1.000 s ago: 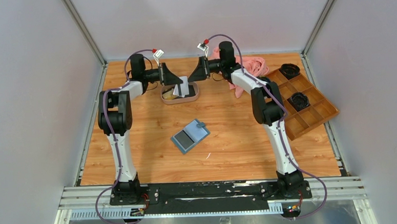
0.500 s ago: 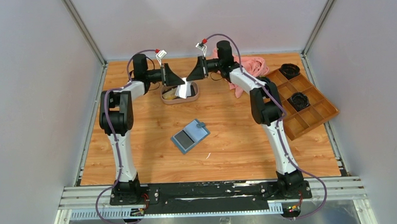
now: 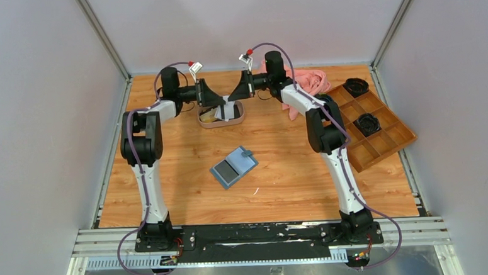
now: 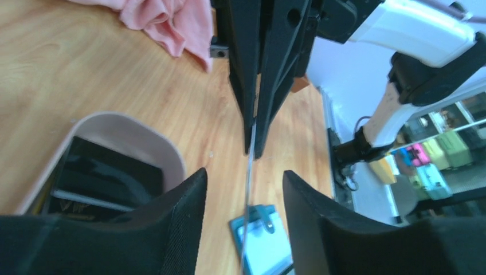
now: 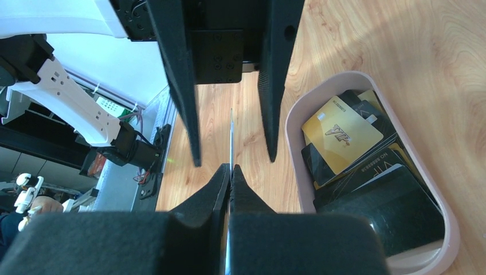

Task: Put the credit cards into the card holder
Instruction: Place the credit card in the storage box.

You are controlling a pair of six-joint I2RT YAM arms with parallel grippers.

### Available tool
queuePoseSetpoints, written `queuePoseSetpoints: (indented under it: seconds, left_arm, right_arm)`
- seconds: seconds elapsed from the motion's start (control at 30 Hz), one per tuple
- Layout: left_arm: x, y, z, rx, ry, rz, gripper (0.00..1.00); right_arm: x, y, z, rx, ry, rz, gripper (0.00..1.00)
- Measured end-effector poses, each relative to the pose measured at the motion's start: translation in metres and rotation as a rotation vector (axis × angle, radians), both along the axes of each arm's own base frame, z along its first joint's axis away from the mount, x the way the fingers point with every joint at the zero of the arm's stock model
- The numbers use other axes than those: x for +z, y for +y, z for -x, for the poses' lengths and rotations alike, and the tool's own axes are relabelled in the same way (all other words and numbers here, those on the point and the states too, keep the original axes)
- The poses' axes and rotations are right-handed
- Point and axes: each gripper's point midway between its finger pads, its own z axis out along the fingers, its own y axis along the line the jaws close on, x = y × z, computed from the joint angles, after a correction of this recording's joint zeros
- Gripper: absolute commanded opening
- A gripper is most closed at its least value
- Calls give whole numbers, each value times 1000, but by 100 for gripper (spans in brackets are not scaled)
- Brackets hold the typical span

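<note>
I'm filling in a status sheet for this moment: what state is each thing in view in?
right gripper: shut on the held card.
left gripper: open, one finger on each side of that card.
held card: lifted, seen edge-on by both wrist cameras.
card holder: lying flat, open.
tray: holding several loose cards, gold card on top.
wooden box: open, black items in two compartments.
pink cloth: crumpled.
</note>
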Motion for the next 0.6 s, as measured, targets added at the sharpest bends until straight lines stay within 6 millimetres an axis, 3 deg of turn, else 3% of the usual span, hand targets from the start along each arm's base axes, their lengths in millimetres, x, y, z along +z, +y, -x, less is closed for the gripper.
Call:
queuePoseSetpoints:
  seconds: [0.1, 0.33, 0.6]
  left_arm:
    - [-9, 14, -2, 32, 15, -4, 64]
    - [-27, 46, -1, 91, 55, -5, 59]
    - [-33, 40, 9, 52, 54, 1, 59]
  right_arm:
    - [1, -2, -2, -4, 2, -2, 0]
    - [11, -4, -6, -16, -2, -25, 0]
    - [13, -10, -11, -30, 5, -30, 0]
